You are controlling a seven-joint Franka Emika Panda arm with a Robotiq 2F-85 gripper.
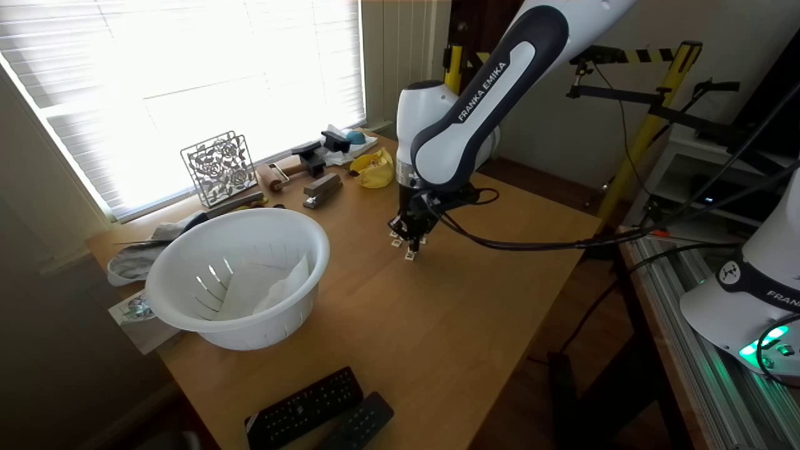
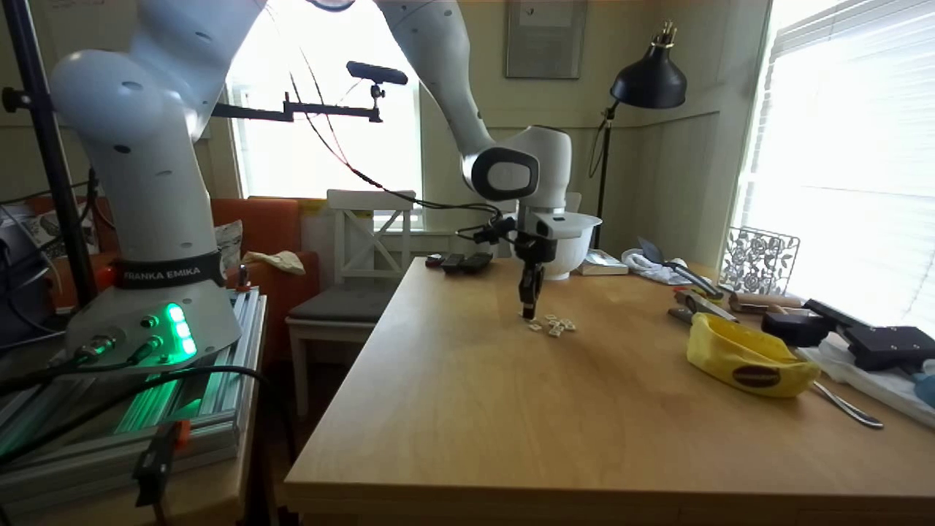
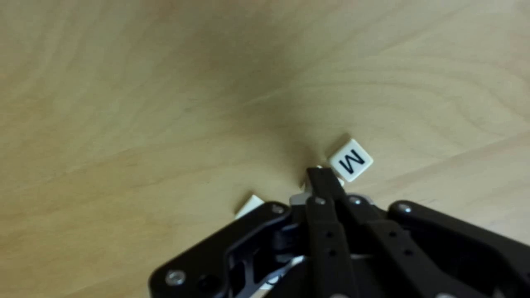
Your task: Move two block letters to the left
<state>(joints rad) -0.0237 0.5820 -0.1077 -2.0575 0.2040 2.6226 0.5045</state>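
While one pale block letter [image 3: 249, 206] lies left of the gripper [image 3: 325, 176] in the wrist view, partly covered by it, another, mostly hidden block [image 3: 340, 181] shows slivers around the fingertips, which look pressed together with nothing seen between them; whether they touch it cannot be told. Just beside the tips on the right sits the M block [image 3: 351, 160]. Lining up to push seems the step in hand; the next move probably calls for light contact and a slow leftward slide that carries two letters, sparing the rest.

FRANKA EMIKA on arm [image 1: 486, 94], base [image 2: 157, 314]; M on block letter [image 3: 351, 160].
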